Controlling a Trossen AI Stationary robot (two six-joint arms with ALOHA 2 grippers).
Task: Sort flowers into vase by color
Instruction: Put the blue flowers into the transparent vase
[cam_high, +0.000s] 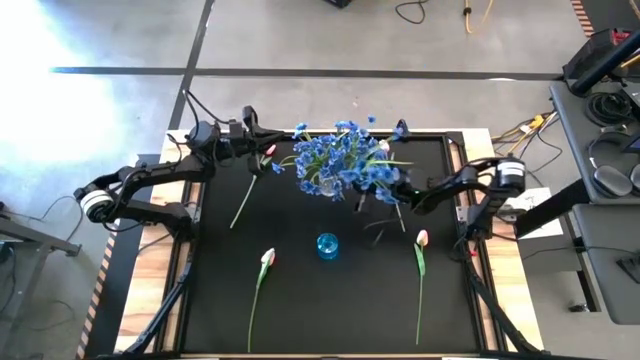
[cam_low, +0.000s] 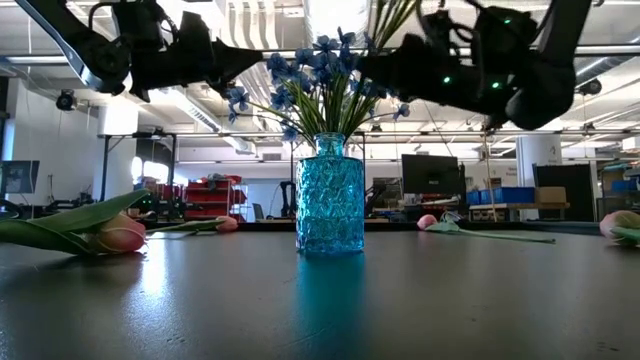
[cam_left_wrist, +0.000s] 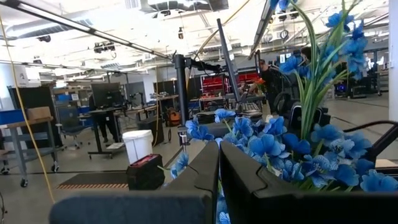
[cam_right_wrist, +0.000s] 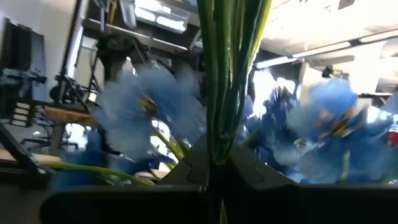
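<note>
Both sets of jaws look closed, the right gripper (cam_right_wrist: 211, 165) pinching blue flowers' (cam_high: 345, 160) upright stems behind the vase (cam_low: 330, 195), left gripper (cam_high: 262, 140) shut nearer one tulip (cam_high: 258, 170) on the counter (cam_high: 330, 300).

bright ceiling lights glare off the table (cam_low: 200, 300); the close blue flowers (cam_right_wrist: 143, 118) blur.

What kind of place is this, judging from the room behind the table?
Probably a robotics lab or workshop: workbenches with monitors, red tool cabinets, and exposed ceiling ducts.
</note>
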